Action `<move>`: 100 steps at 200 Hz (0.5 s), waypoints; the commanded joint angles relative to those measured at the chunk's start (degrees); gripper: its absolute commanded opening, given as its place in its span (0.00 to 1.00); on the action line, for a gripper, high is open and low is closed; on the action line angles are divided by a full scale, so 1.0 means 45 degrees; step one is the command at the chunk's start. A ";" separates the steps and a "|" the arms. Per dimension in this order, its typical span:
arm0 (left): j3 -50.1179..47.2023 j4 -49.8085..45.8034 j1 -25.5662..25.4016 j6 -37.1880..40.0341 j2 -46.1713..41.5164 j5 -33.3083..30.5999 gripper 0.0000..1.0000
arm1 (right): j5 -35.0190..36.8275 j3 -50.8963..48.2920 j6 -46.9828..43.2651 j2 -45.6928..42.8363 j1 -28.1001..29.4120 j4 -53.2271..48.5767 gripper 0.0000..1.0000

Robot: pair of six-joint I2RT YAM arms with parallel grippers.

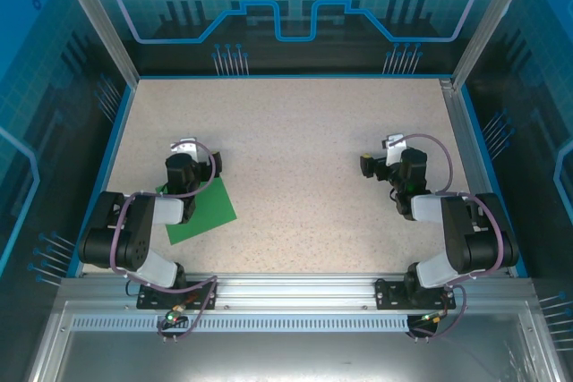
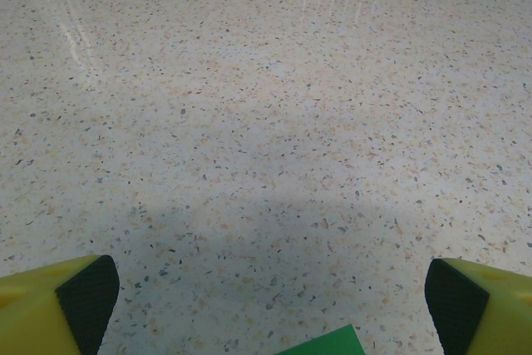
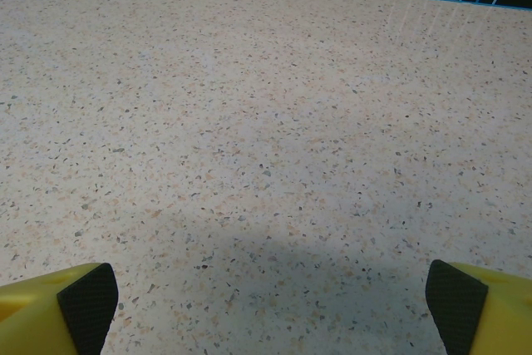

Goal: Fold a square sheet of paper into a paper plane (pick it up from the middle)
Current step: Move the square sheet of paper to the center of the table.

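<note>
A: Where's the sheet of paper (image 1: 204, 212) seen?

B: Near-left part of the tabletop (image 1: 295, 131). It's laid flat and turned at an angle to the edges. Its left part is covered by the left arm (image 1: 148, 221) in the top view.

A: And via the left wrist cam?

B: Just one green corner is seen at the btm edge, lying on the tabletop between the left fingers (image 2: 83, 305).

A: State of those fingers?

B: Spread wide, nothing held. Black pads are seen at both btm corners, w/ speckled tabletop in between.

A: Right side?

B: Same. The right fingers (image 3: 83, 309) are spread wide and nothing is gripped; speckled tabletop is seen ahead of them. The right arm (image 1: 452, 225) is placed well apart from the paper.

A: Any creases?

B: Can't be told from these views; the visible part is seen as plain green.
</note>
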 commanded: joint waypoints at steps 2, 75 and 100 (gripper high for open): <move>0.0254 0.0155 0.0002 0.0216 -0.0086 0.0282 0.99 | -0.0265 0.0242 -0.0035 0.0050 -0.0248 0.0115 0.99; 0.1064 -0.3890 0.0001 -0.0043 -0.3274 0.0794 0.99 | -0.0344 0.0598 -0.0421 -0.0450 0.0012 -0.0984 0.99; 0.1639 -0.7185 0.0052 -0.3090 -0.5958 0.0482 0.99 | 0.0010 0.2307 -0.0088 -0.1796 0.0480 -0.5220 0.99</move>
